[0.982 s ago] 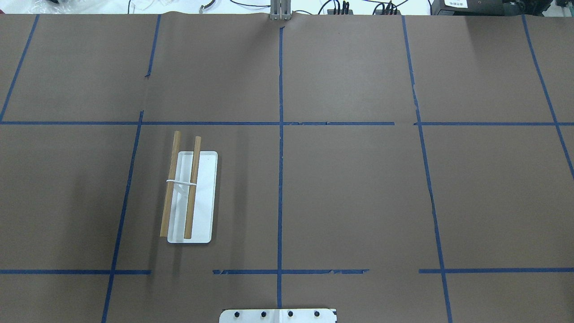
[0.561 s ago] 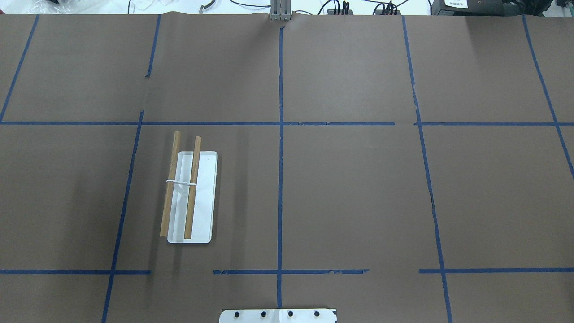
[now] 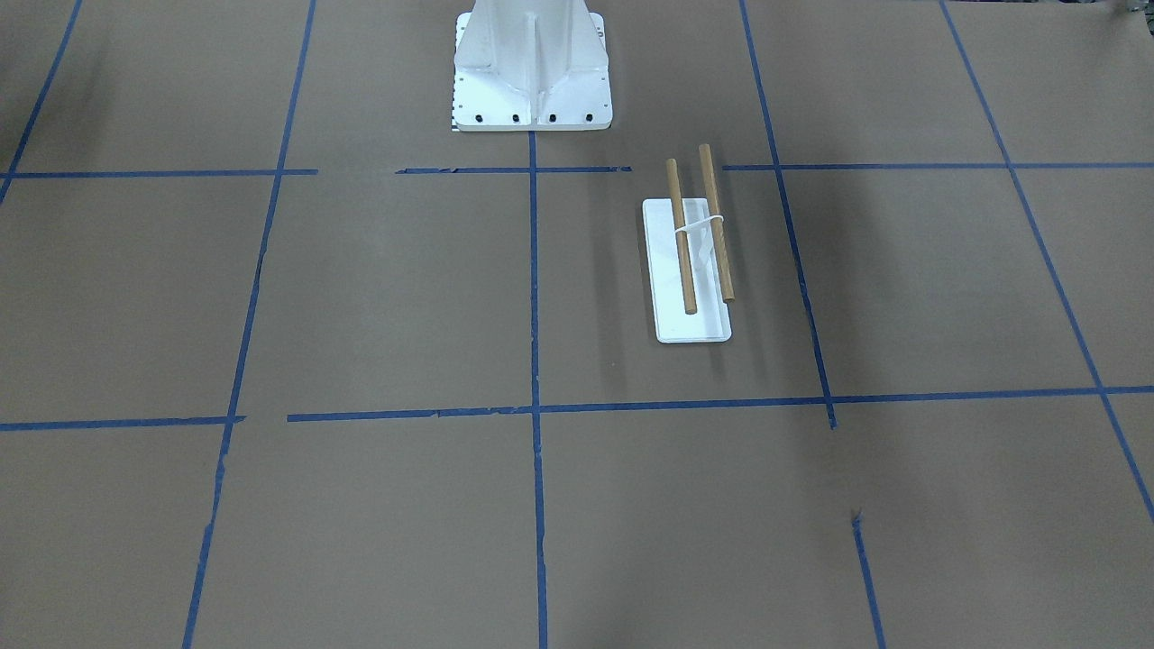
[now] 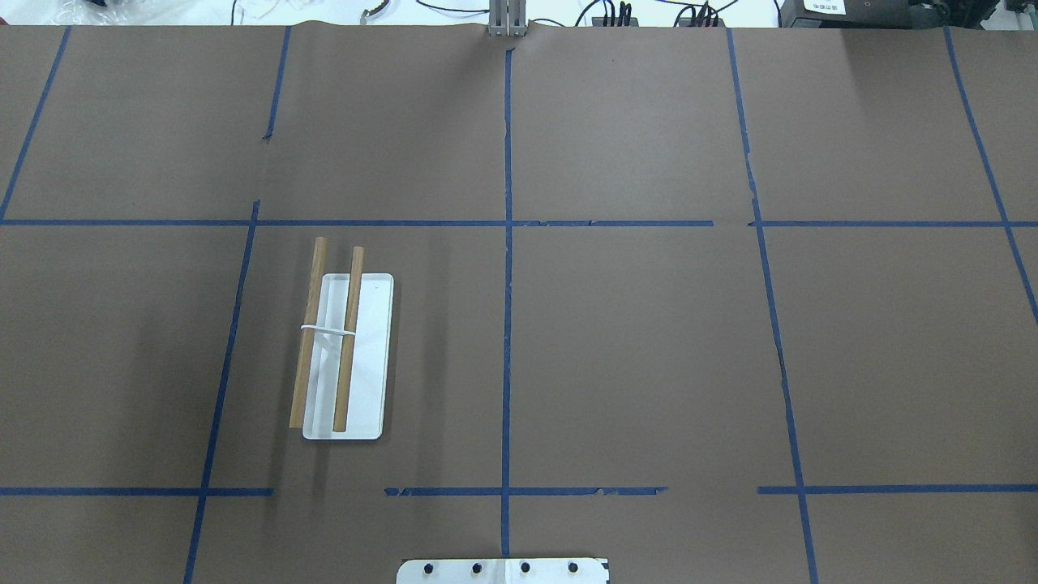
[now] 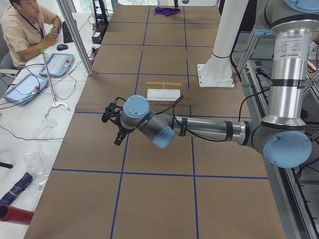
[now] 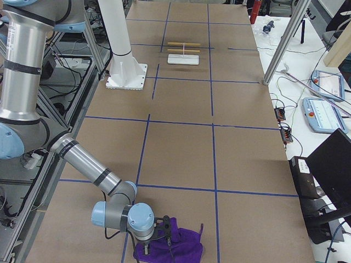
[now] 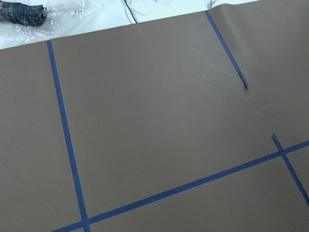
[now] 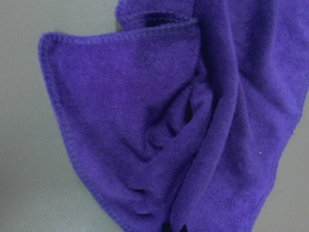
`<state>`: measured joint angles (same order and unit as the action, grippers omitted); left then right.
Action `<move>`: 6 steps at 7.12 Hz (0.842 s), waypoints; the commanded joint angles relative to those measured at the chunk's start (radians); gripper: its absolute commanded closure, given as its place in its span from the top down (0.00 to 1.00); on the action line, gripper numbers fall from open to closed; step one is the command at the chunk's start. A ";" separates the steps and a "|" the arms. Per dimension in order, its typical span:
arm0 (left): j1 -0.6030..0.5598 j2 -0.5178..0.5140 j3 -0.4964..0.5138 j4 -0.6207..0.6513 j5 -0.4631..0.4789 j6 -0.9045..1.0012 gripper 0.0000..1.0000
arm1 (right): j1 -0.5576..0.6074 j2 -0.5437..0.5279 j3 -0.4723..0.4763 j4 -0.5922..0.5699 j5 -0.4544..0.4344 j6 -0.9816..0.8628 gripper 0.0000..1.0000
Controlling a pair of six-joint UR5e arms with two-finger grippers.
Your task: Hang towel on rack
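Note:
The purple towel (image 6: 178,247) lies crumpled on the brown table at the end on my right; it fills the right wrist view (image 8: 159,121) and shows far off in the exterior left view (image 5: 167,10). My right gripper (image 6: 164,234) is down at the towel; I cannot tell whether it is open or shut. The rack (image 4: 369,357), a white base with two wooden dowels, stands left of centre (image 3: 694,326), bare. My left gripper (image 5: 115,127) hovers above the table towards the operators' side of the rack; it is open.
The white bolted pedestal base (image 3: 532,90) stands at the robot's side of the table (image 4: 503,570). An operator (image 5: 25,25) sits at a side table with tablets and cables. Crumpled plastic wrap (image 7: 29,12) lies beyond the paper's edge. Blue tape lines grid the table.

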<state>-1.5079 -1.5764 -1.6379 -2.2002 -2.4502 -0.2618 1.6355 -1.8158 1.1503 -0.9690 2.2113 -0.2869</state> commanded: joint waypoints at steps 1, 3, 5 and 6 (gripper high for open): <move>0.000 -0.001 -0.020 -0.003 -0.006 -0.039 1.00 | 0.070 -0.007 0.137 -0.040 0.142 0.008 0.00; 0.006 -0.046 -0.022 -0.003 -0.006 -0.089 1.00 | 0.061 0.024 0.396 -0.279 0.249 0.137 0.00; 0.107 -0.184 -0.013 -0.004 -0.004 -0.338 0.98 | -0.026 0.055 0.639 -0.400 0.394 0.393 0.00; 0.182 -0.261 -0.010 -0.003 0.002 -0.464 0.98 | -0.087 0.106 0.716 -0.399 0.437 0.604 0.00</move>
<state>-1.4064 -1.7482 -1.6518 -2.2038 -2.4534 -0.5798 1.6162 -1.7549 1.7502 -1.3415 2.5813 0.0939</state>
